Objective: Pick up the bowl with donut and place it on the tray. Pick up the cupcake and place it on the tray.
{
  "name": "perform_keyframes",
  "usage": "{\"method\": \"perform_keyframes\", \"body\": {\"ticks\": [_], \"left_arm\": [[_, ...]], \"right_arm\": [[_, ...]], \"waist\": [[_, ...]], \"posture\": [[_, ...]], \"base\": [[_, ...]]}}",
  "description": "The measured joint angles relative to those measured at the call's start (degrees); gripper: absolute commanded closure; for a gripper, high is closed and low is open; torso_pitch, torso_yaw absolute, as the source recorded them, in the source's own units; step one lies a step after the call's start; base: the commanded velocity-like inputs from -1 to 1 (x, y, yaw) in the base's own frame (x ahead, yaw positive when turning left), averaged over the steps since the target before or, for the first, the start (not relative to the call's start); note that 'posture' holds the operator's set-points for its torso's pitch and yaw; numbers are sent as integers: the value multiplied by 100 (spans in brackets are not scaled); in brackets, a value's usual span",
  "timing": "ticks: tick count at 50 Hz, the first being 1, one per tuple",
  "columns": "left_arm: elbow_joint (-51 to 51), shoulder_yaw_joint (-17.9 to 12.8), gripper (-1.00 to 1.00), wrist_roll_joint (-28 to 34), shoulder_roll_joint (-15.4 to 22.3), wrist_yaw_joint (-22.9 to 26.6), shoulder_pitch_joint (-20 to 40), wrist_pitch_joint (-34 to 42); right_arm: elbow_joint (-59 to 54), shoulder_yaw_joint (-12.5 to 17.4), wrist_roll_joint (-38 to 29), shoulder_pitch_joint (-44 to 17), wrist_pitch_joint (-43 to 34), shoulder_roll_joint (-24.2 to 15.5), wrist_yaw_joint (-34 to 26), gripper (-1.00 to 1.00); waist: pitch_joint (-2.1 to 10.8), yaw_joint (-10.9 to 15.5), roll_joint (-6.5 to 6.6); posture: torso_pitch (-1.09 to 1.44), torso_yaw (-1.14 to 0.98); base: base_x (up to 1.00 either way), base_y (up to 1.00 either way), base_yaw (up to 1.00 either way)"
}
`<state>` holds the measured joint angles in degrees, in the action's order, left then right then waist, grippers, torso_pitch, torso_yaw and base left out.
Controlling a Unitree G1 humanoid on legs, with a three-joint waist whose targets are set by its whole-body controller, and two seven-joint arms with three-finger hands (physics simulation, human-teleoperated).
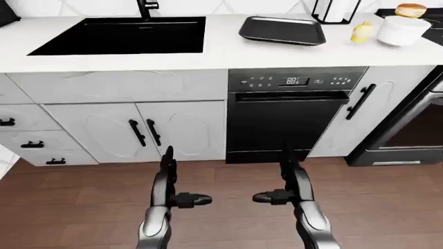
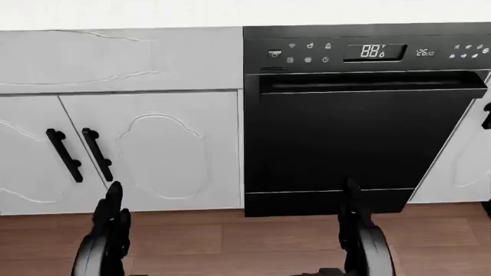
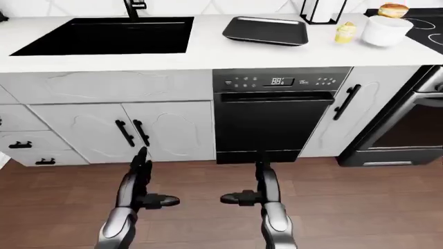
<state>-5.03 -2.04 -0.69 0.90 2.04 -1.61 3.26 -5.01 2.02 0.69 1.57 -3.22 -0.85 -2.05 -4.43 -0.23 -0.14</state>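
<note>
We hold both arms low and forward, side by side and well apart. Our left robot hand (image 1: 173, 179) and right robot hand (image 1: 285, 178) are empty, fingers spread upward, thumbs pointing inward toward each other.

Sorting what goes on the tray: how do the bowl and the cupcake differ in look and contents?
The bowl is white, wide and round; the cupcake is yellowish, narrower and shorter. The bowl carries a donut on top; the cupcake carries nothing. The cupcake stands nearer the tray than the bowl does. Both sit upright on the counter, right of the tray, untouched.
</note>
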Motion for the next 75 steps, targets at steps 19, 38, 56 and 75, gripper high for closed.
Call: {"method": "perform_keyframes", "body": {"ticks": [19,38,56,75], "left_arm": [[1483,-108,-100,98,140,52,368,1040],[4103,-500,-100,43,560,32,1938,4403],[4558,-463,-100,-153,590,-24,2234,5045],[4699,-560,-100,-111,704,-4,2383,5076]], "right_arm": [[935,-22,-18,-365,-751,-49,-36,-100],[3389,249,519,-1353,-3039,-259,25,-100],[3619,313,648,-1254,-3264,-314,-11,-100],[3909,166,789,-1515,-3249,-284,-37,-100]], "waist": [[366,45,-17],[284,74,326],[214,151,-375],[233,214,-294]], "posture": [[0,0],[0,0],[0,0],[0,0]], "base": [[0,0,0],[0,-18,0],[15,-93,0],[22,-89,0]]}}
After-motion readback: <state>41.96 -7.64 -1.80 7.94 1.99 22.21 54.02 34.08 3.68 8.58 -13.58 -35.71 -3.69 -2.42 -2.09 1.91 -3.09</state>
